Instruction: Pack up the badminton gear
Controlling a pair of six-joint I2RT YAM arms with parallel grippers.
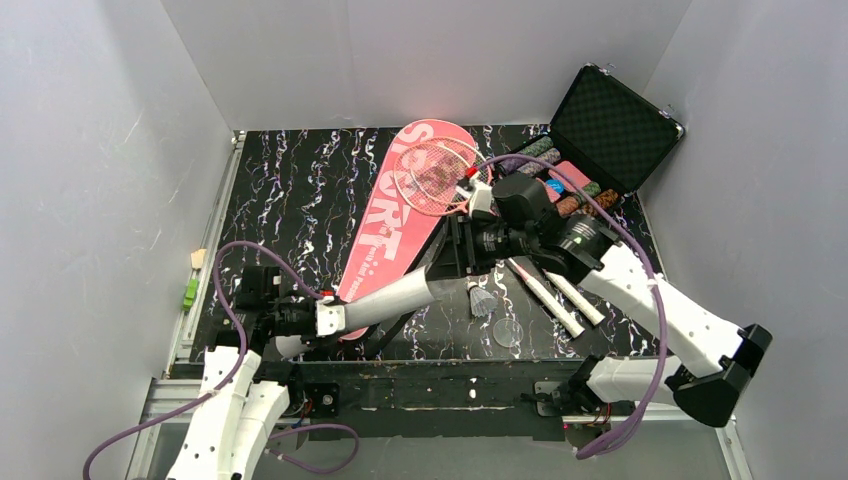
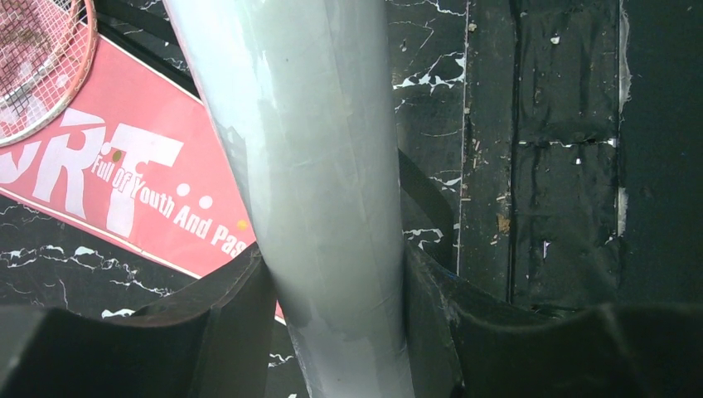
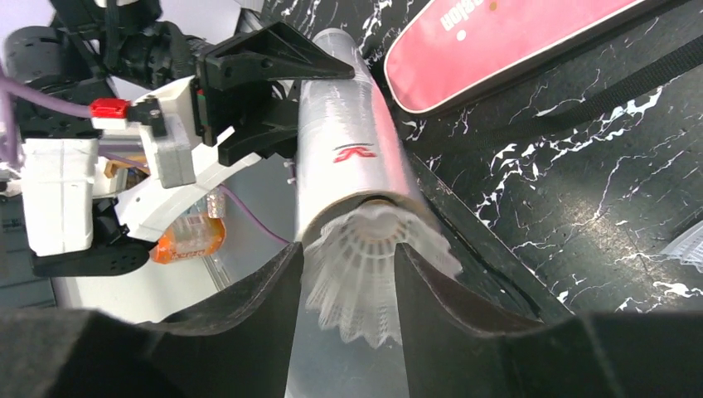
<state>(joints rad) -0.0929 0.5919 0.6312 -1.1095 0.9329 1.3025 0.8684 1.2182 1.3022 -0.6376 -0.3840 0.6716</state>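
- Tube (image 1: 395,293) – long and white-grey – slanted from the near left toward the middle of the table, with its open mouth at the right-hand end.
- Left pincer (image 2: 336,274) was clamped on the near-left end of the tube. In the left wrist view both fingers pressed against its sides.
- Right pincer (image 3: 346,253) faced the tube's mouth, its jaws parted about as wide as the tube.
- One shuttlecock (image 3: 365,274) sat cork-first in that mouth, with its feather skirt sticking out between the right fingers. The skirt looked uncrushed – I could not tell whether the pads brushed the feathers.
- A loose shuttlecock (image 1: 483,300) lay on its side on the table just right of the tube's mouth, and a clear round cap (image 1: 508,332) lay near it.
- The pink bag (image 1: 385,235) lay flat behind the tube, its wide end far.
- The two rackets (image 1: 435,170) rested with their heads overlapping on the bag's wide end. Their white handles (image 1: 545,293) ran out to the near right, under the right arm.
- The black case (image 1: 615,125) stood open at the far right corner.
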